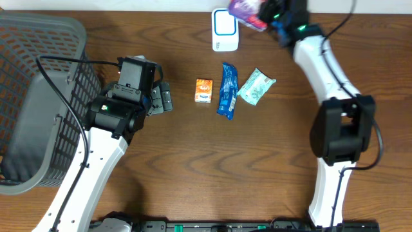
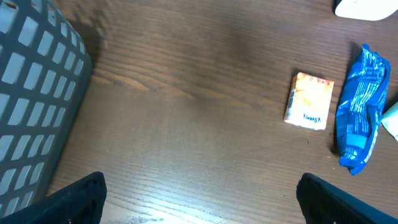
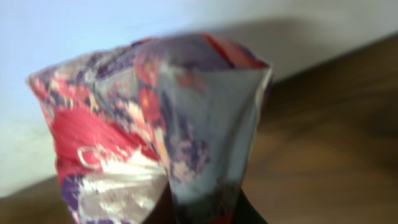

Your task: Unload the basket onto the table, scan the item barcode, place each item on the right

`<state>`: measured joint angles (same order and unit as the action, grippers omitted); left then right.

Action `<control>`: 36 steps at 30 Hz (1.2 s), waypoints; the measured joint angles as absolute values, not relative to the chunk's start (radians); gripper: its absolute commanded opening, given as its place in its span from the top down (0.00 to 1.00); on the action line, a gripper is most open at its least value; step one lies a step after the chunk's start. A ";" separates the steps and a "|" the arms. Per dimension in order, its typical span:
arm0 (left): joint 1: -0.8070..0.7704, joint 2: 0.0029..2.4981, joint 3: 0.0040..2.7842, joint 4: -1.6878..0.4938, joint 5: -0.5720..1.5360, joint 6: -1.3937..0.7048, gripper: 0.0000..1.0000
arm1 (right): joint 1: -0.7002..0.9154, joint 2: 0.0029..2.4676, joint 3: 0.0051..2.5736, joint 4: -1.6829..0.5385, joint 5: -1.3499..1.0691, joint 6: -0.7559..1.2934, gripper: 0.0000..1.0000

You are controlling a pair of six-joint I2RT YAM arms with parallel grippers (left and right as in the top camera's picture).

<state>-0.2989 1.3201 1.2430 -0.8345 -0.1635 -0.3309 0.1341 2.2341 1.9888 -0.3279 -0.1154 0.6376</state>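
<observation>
- Snack packet (image 1: 246, 11): glossy purple, red and white foil, crumpled, gripped in the right pincer (image 1: 264, 15), overlapping the scanner's upper right corner.
- Barcode scanner (image 1: 224, 31): white, blue-framed window, lying flat at the surface's far edge.
- Orange box (image 1: 203, 90), blue packet (image 1: 227, 90) and mint-green packet (image 1: 256, 86): lying in a row mid-surface.

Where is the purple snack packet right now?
The purple snack packet is at the top edge of the overhead view, right of centre, pinched in the right gripper beside the white scanner.
</observation>
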 measured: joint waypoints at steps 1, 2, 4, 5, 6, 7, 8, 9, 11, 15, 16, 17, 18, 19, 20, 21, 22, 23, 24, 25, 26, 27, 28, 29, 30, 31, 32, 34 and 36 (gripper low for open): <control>-0.299 1.320 1.243 -0.834 -0.163 -0.331 0.02 | 0.109 2.234 2.026 -0.387 -0.116 0.628 0.99; -0.299 1.320 1.243 -0.834 -0.163 -0.331 0.02 | 0.083 2.234 2.058 -0.437 -0.116 0.621 0.99; -0.299 1.320 1.243 -0.834 -0.163 -0.331 0.02 | 0.021 2.234 2.113 -0.549 -0.115 0.610 0.99; -0.299 1.320 1.243 -0.834 -0.163 -0.331 0.02 | -0.013 2.234 2.135 -0.602 -0.114 0.606 0.99; -0.299 1.320 1.243 -0.834 -0.163 -0.331 0.02 | -0.050 2.234 2.148 -0.650 -0.110 0.603 0.99; -0.299 1.320 1.243 -0.834 -0.163 -0.331 0.02 | -0.101 2.234 2.159 -0.703 -0.099 0.598 0.99; -0.299 1.320 1.243 -0.834 -0.163 -0.331 0.02 | -0.129 2.234 2.160 -0.736 -0.093 0.596 0.99; -0.299 1.320 1.243 -0.834 -0.163 -0.331 0.02 | -0.170 2.234 2.162 -0.784 -0.076 0.594 0.99; -0.299 1.320 1.243 -0.834 -0.163 -0.331 0.02 | -0.259 2.234 2.161 -0.890 -0.031 0.582 0.99; -0.299 1.320 1.243 -0.834 -0.163 -0.331 0.02 | -0.411 2.234 2.161 -0.987 0.068 0.527 0.99; -0.299 1.320 1.243 -0.834 -0.163 -0.331 0.02 | -0.442 2.234 2.160 -1.005 0.091 0.511 0.99; -0.299 1.320 1.243 -0.834 -0.163 -0.331 0.02 | -0.472 2.234 2.158 -1.016 0.107 0.498 0.99; -0.299 1.320 1.243 -0.834 -0.163 -0.331 0.02 | -0.507 2.234 2.152 -1.023 0.123 0.484 0.99; -0.299 1.320 1.243 -0.834 -0.163 -0.331 0.02 | -0.530 2.234 2.148 -1.025 0.129 0.479 0.99; -0.299 1.320 1.243 -0.834 -0.163 -0.331 0.02 | -0.554 2.234 2.140 -1.023 0.134 0.474 0.99; -0.299 1.320 1.243 -0.834 -0.163 -0.331 0.02 | -0.577 2.234 2.129 -1.015 0.136 0.470 0.99; -0.299 1.320 1.243 -0.834 -0.163 -0.331 0.02 | -0.607 2.234 2.109 -1.000 0.135 0.470 0.99; -0.299 1.320 1.243 -0.834 -0.163 -0.331 0.02 | -0.628 2.234 2.093 -0.983 0.134 0.471 0.99; -0.299 1.320 1.243 -0.834 -0.163 -0.331 0.02 | -0.646 2.234 2.074 -0.965 0.129 0.476 0.99; -0.299 1.320 1.243 -0.834 -0.163 -0.331 0.02 | -0.670 2.234 2.044 -0.936 0.113 0.490 0.99; -0.299 1.320 1.243 -0.834 -0.163 -0.331 0.02 | -0.685 2.234 2.024 -0.906 0.100 0.500 0.99; -0.299 1.320 1.243 -0.834 -0.163 -0.331 0.02 | -0.705 2.234 1.991 -0.866 0.074 0.515 0.99; -0.299 1.320 1.243 -0.834 -0.163 -0.331 0.02 | -0.719 2.234 1.964 -0.825 0.049 0.528 0.96; -0.299 1.320 1.243 -0.834 -0.163 -0.331 0.02 | -0.734 2.234 1.934 -0.778 0.015 0.543 0.91; -0.299 1.320 1.243 -0.834 -0.163 -0.331 0.02 | -0.748 2.234 1.901 -0.722 -0.021 0.555 0.86; -0.299 1.320 1.243 -0.834 -0.163 -0.331 0.02 | -0.759 2.234 1.876 -0.670 -0.053 0.567 0.71; -0.299 1.320 1.243 -0.834 -0.163 -0.331 0.02 | -0.768 2.234 1.856 -0.628 -0.080 0.577 0.61; -0.299 1.320 1.243 -0.834 -0.163 -0.331 0.02 | -0.782 2.234 1.834 -0.595 -0.129 0.584 0.18; -0.299 1.320 1.243 -0.834 -0.163 -0.331 0.02 | -0.794 2.234 1.833 -0.590 -0.165 0.591 0.04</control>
